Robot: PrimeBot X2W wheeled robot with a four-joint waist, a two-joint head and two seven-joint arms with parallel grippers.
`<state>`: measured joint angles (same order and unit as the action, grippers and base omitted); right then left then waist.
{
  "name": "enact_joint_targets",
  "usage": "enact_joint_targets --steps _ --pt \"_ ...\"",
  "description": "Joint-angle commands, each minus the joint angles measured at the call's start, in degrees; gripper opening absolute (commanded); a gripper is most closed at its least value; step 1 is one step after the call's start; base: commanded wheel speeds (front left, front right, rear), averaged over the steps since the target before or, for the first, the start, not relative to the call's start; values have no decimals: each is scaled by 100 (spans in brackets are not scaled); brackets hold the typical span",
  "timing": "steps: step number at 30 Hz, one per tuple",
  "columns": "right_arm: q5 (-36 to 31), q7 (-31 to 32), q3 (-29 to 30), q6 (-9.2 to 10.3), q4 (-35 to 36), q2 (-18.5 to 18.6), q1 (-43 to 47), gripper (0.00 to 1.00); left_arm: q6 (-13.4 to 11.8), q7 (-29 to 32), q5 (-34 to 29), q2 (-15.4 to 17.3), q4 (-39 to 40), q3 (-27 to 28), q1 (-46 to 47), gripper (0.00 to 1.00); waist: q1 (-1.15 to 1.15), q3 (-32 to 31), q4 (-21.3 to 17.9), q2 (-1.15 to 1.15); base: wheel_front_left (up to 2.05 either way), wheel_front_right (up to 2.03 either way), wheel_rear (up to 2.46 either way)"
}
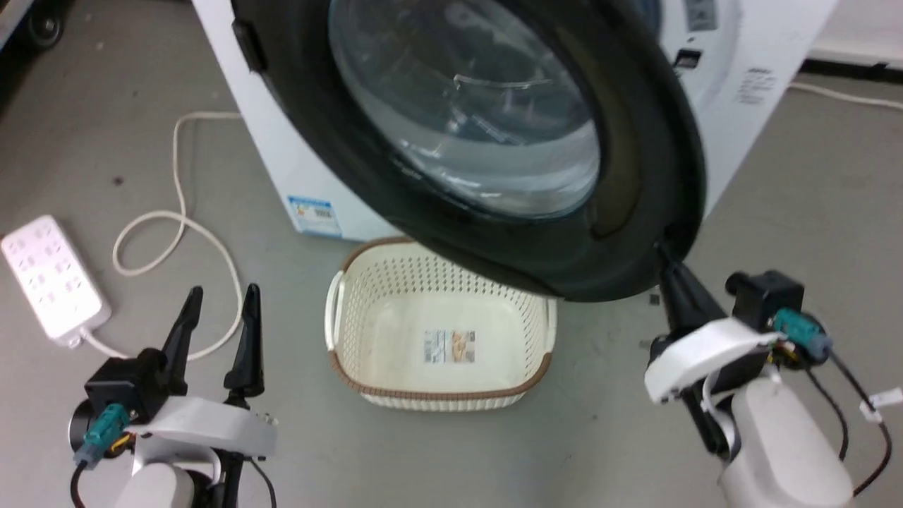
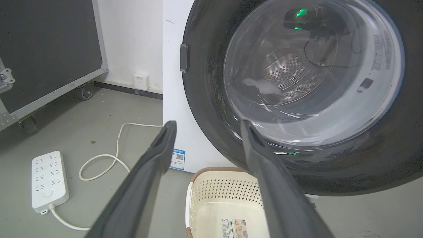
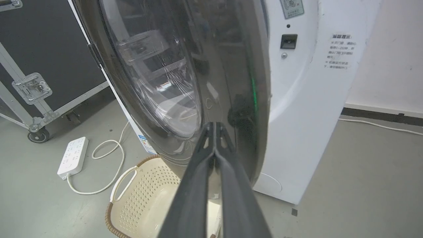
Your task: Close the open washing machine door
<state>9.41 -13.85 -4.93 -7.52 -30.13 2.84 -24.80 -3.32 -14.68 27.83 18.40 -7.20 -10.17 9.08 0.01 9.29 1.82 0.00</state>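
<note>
The washing machine door [image 1: 635,141], glossy black with a bulging glass window, stands partly swung out from the white washing machine [image 1: 734,106]. My right gripper [image 1: 664,250] is shut with nothing held, its tips against the door's lower right rim. In the right wrist view the closed fingertips [image 3: 214,125] press on the door [image 3: 231,66], and a gap shows between it and the machine [image 3: 297,115]. My left gripper [image 1: 223,289] stands open low at the left, apart from the door. In the left wrist view most of the door [image 2: 205,99] lies to the right of its fingers.
A cream perforated laundry basket [image 1: 338,310] sits on the floor just under the door. A white power strip [image 1: 49,275] and its looped cable [image 1: 176,226] lie at the left. A black wheeled case [image 3: 33,49] stands behind that. Bare grey floor extends to the right.
</note>
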Motion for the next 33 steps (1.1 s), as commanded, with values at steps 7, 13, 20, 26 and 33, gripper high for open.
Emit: enact_joint_targets --steps 7,13,20,26,33 --pt "-325 -99 522 3 -488 4 -666 0 141 -30 -124 -86 93 142 235 100 -1 348 213 0 0 0 0" --pt "-861 -112 1230 3 -613 4 -1165 0 298 -31 -225 -189 174 251 365 100 -1 628 364 0 0 0 0" --pt "-1735 -103 2132 3 -695 4 -1874 0 525 -31 -337 -330 250 416 564 100 -1 1070 544 0 0 0 0" --pt "-2317 -56 2702 3 -796 4 -2490 0 691 -31 -470 -424 268 602 717 100 -1 1365 658 0 0 0 0" --pt "-2650 -81 3082 3 -954 4 -2963 0 838 -31 -618 -554 215 767 815 100 -1 1512 699 0 0 0 0"
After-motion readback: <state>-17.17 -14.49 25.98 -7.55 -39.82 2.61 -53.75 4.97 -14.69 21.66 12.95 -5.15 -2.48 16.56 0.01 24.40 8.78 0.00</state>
